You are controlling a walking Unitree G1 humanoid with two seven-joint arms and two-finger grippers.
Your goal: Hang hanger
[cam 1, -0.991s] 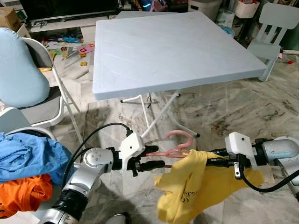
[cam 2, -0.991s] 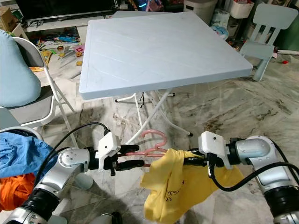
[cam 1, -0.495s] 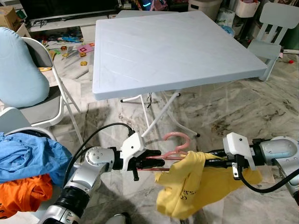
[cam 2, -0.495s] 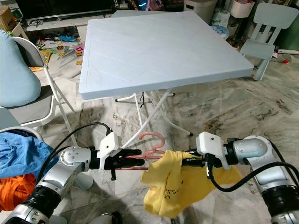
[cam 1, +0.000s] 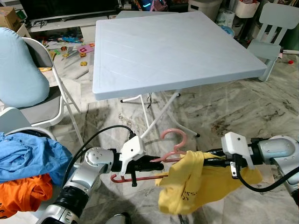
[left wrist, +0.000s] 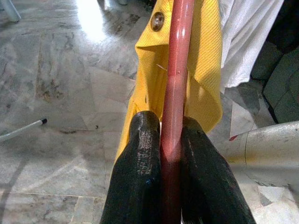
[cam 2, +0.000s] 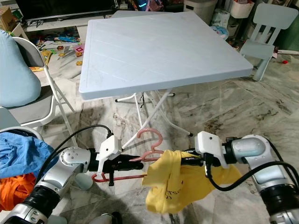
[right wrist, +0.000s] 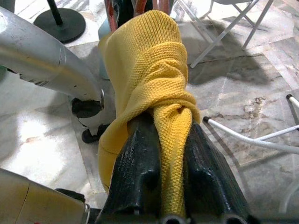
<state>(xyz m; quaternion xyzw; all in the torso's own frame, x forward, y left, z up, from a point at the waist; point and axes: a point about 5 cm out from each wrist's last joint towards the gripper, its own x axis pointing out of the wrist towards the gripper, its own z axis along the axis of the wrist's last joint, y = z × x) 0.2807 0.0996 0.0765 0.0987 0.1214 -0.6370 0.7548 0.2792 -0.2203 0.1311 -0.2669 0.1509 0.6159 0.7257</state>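
A pink-red plastic hanger is held low in front of me, its hook pointing up and its bar pinched between the black fingers of my left gripper, which is shut on it. A yellow knit shirt hangs over the hanger's right end. My right gripper is shut on a bunched fold of that shirt, just right of the hanger.
A light blue folding table stands ahead, its white legs just beyond the hanger. A grey chair with a blue cushion is at left, above blue and orange clothes. A small chair is far right. Marble floor lies below.
My left gripper has tilted the hanger: its left end has dropped and now shows below the gripper, and the hook has shifted left. The yellow shirt has slid a little further along it.
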